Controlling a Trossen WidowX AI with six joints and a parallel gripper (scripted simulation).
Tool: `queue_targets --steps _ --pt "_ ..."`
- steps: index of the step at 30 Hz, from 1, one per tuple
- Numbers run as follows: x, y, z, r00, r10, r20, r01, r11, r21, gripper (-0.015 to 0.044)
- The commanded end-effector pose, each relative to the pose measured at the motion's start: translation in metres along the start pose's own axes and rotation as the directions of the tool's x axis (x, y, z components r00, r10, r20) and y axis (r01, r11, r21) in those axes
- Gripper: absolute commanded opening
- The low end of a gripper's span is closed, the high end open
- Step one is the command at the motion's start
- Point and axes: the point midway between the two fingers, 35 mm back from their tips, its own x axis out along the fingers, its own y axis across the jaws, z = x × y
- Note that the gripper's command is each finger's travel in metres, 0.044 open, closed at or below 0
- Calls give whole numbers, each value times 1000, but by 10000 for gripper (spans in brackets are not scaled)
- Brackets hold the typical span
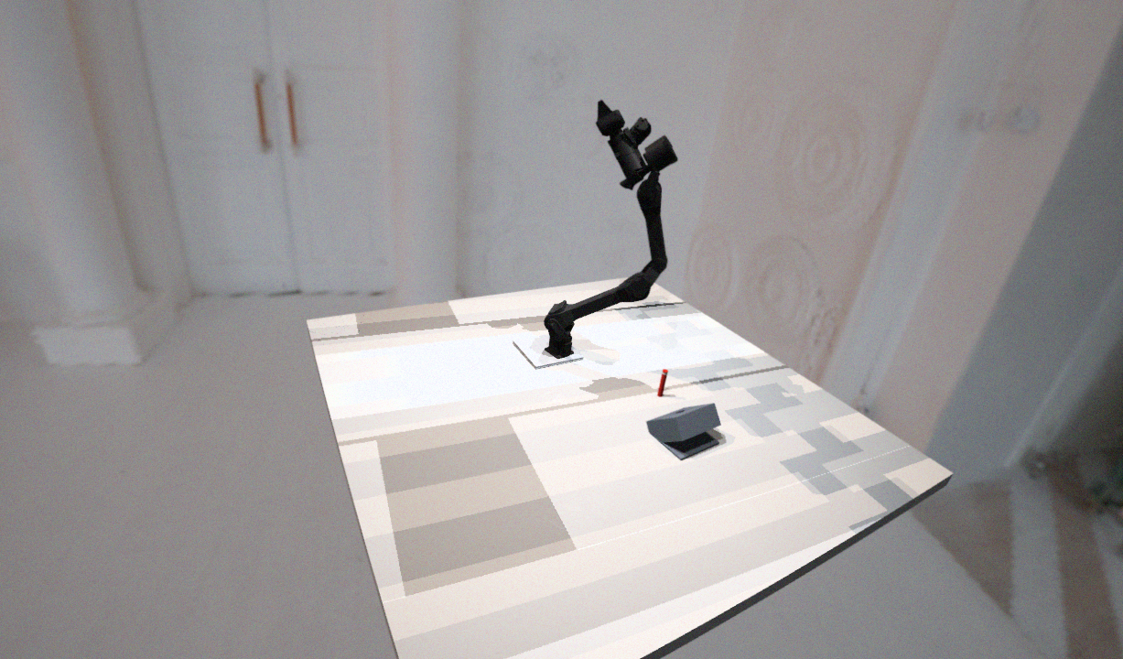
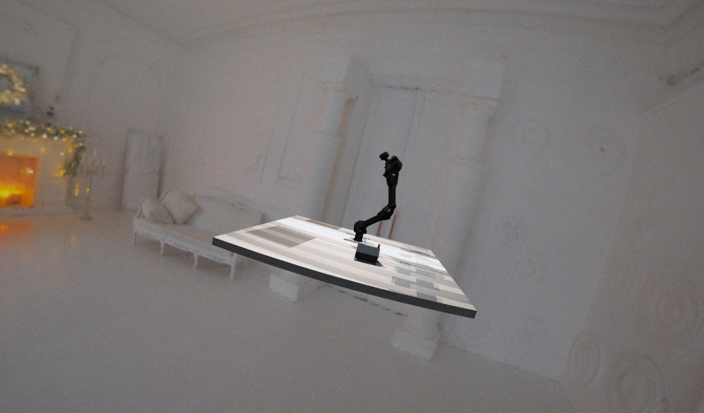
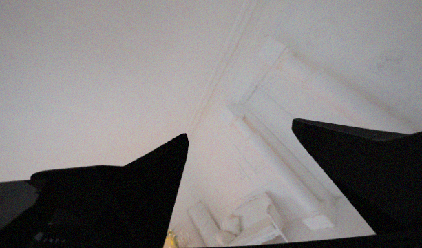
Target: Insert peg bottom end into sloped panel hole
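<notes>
A slim red peg stands upright on the table between the arm's base and the panel. The grey sloped panel block sits beyond the peg, seen from the arm. A small dark mark shows on its upper face in the top view; the hole's shape is too small to tell. My gripper is open and empty. It is raised high above the table, far above the peg, and points upward. The wrist view shows only the fingers and the room beyond.
The arm's base plate lies on the far part of the table in the top view. The peg and the panel block stand close together. The table's edges drop off to the floor on all sides.
</notes>
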Motion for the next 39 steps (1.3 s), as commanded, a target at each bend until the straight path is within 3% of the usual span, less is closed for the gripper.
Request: queue_targets --steps 1,25,39 --pt "12 8 -21 996 55 -70 -57 998 -25 440" --pt "31 43 -97 896 304 -325 -315 949 18 440" --pt "27 79 -152 759 448 -473 -512 859 -7 440"
